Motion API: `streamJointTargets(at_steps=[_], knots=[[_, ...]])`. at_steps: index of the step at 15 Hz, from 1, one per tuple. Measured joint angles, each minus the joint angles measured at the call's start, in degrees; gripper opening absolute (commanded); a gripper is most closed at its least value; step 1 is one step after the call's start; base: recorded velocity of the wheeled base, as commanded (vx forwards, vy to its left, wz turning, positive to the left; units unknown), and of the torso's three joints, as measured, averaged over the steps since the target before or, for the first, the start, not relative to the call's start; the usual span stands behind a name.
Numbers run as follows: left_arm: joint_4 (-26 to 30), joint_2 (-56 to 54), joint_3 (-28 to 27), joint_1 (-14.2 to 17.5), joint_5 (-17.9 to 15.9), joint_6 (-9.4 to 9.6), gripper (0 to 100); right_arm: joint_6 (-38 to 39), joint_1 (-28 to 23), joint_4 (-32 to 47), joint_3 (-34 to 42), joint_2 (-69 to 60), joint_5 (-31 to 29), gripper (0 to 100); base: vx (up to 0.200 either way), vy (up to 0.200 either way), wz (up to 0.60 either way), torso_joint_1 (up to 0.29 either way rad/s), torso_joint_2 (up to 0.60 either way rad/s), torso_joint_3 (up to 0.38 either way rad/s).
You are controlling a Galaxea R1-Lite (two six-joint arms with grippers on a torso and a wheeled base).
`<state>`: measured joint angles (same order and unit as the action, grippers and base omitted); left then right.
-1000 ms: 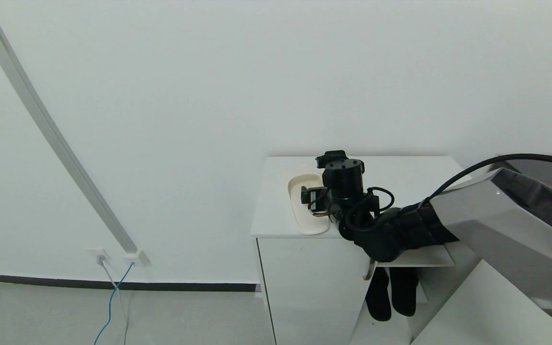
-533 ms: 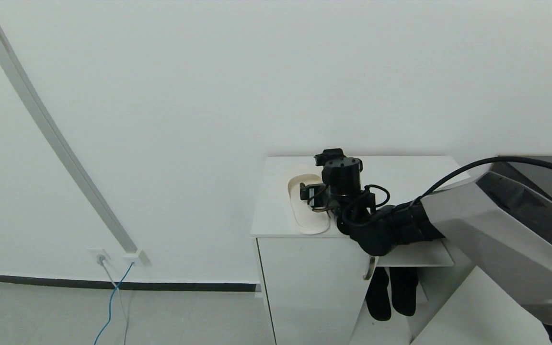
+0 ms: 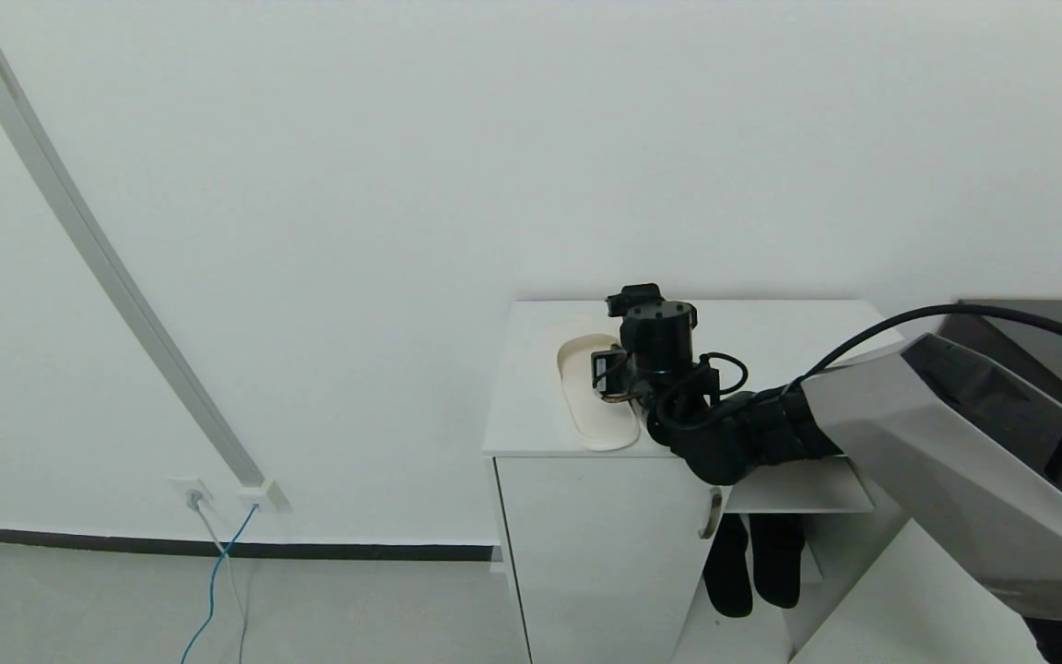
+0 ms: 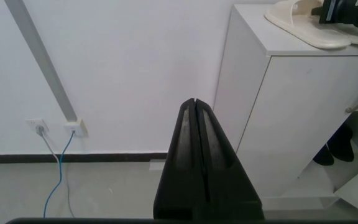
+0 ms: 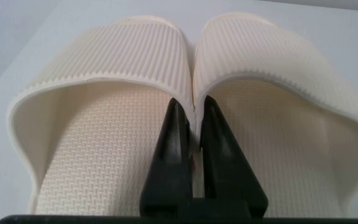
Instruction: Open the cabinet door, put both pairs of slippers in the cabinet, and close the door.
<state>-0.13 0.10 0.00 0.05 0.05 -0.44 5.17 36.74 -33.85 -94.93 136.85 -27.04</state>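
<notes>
The cabinet door (image 3: 900,609) is opened; the black slippers (image 3: 757,563) are stowed inside. The cream slippers (image 5: 98,143), atop the cabinet (image 3: 531,406), are clamped by the right gripper (image 5: 192,112); the left gripper (image 4: 194,107) is closed, empty. Their stowing and door closure remain

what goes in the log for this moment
right claw: shut on cream slippers | black slippers: in cabinet | door: open | left claw: shut

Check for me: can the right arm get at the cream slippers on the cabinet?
Probably yes: the right gripper sits at the cream slippers on the cabinet top, jaws pinching their touching inner edges, nothing between.
</notes>
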Motion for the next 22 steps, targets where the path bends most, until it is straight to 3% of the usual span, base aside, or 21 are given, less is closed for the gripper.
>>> streamJointTargets(at_steps=[6, 11, 16, 19, 22], knots=[[-0.02, 0.00, 0.00, 0.02, -0.02, -0.02, 0, 0.05, -0.30, -0.02, 3.73, -3.78, 0.79, 0, 0.000, 0.000, 0.00, 0.000, 0.00, 0.000], [0.00, 0.00, 0.00, 0.02, -0.10, 0.06, 0, 0.11, 1.18, -0.17, 23.98, -19.98, 6.51, 0, 0.000, 0.000, 0.00, 0.000, 0.00, 0.000], [-0.02, 0.00, 0.00, 0.02, -0.23, 0.23, 0, 0.11, 6.41, -0.06, 43.47, -38.81, 10.73, 0, 0.000, 0.000, 0.00, 0.000, 0.00, 0.000], [-0.02, 0.00, 0.00, 0.02, -0.29, 0.22, 0, -0.24, 8.70, -0.49, 52.43, -47.13, 17.41, 0, 0.000, 0.000, 0.00, 0.000, 0.00, 0.000], [-0.02, 0.00, 0.00, 0.02, -0.37, 0.26, 0, -3.25, 7.68, -6.35, 57.42, -50.55, 26.25, 0, 0.000, 0.000, 0.00, 0.000, 0.00, 0.000]])
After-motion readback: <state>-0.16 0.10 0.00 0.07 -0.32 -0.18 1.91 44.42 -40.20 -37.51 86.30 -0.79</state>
